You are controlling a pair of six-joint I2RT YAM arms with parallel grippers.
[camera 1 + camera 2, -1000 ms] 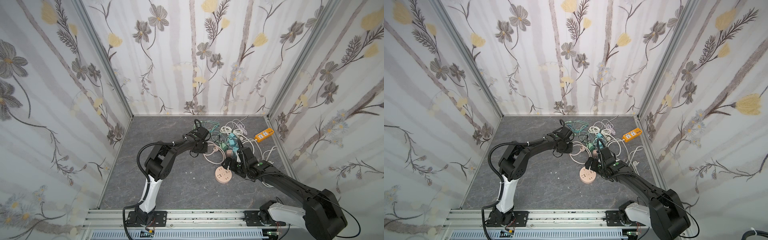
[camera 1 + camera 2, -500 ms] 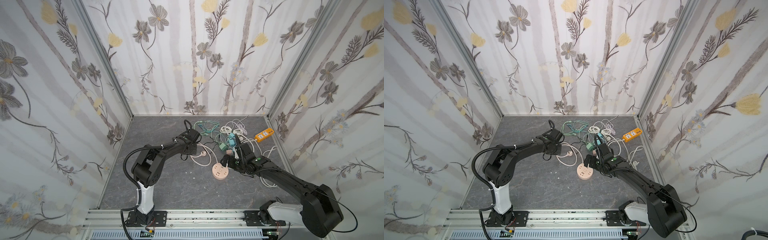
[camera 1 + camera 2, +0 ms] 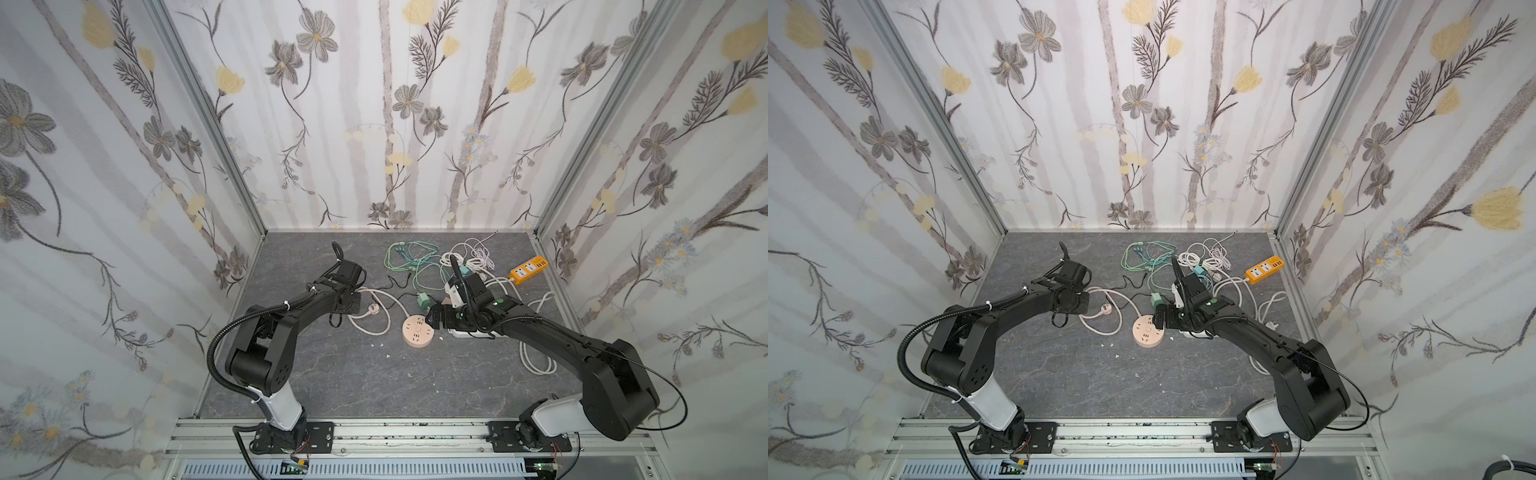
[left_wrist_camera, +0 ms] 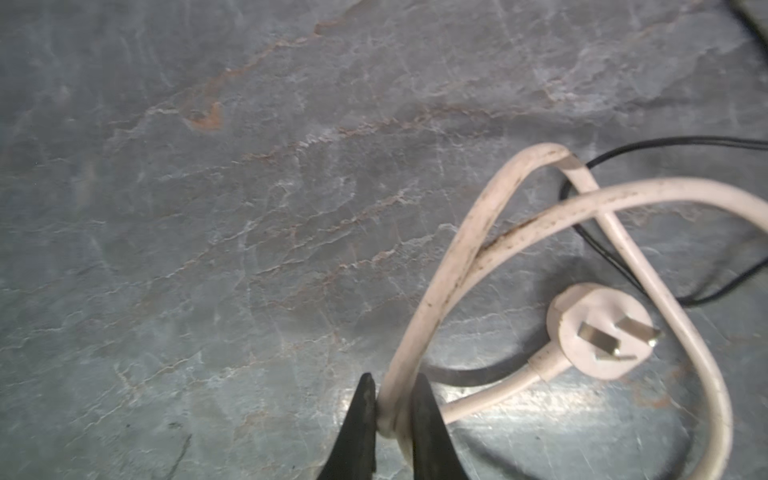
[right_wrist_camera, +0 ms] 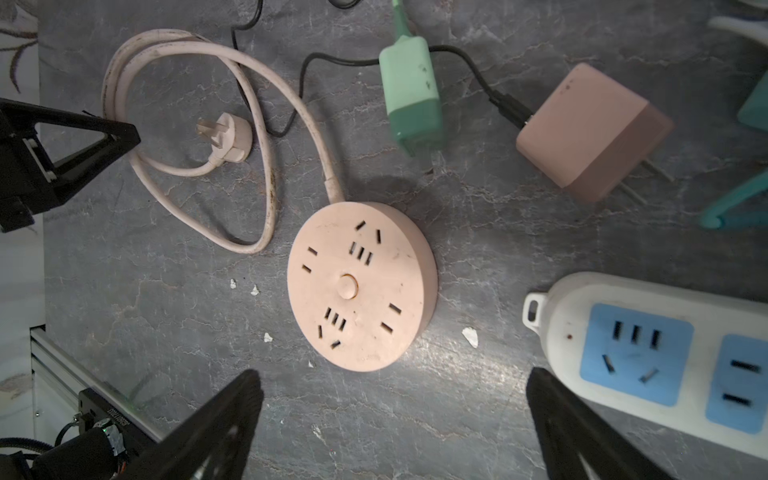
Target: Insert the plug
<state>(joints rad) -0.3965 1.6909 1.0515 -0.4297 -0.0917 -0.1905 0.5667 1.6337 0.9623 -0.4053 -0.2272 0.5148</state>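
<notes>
the task is barely under way: the plug (image 4: pixel 598 332) lies loose on the bench (image 4: pixel 208 187), prongs up, inside a loop of its own pale cord (image 4: pixel 432 299), and sits in no outlet. the left fingers (image 4: pixel 426 419) are pinched almost shut on that cord a short way back from the plug, not on the plug body. the right fingers (image 5: pixel 226 424) are spread wide and hold nothing, hovering above the round pink socket (image 5: pixel 361 286), which the same cord runs into; its slots face up and are all free. nearly everything seems left to do: getting control of the plug body, turning the prongs down, lining them up with matching slots and pressing home. which outlet is meant is unclear, since a white and blue strip (image 5: pixel 623 332) lies just beside the round one. in both top views the left fingers are hidden under the wrist, and the cable tangle (image 3: pixel 478 257) at the back is too knotted to trace.
</notes>
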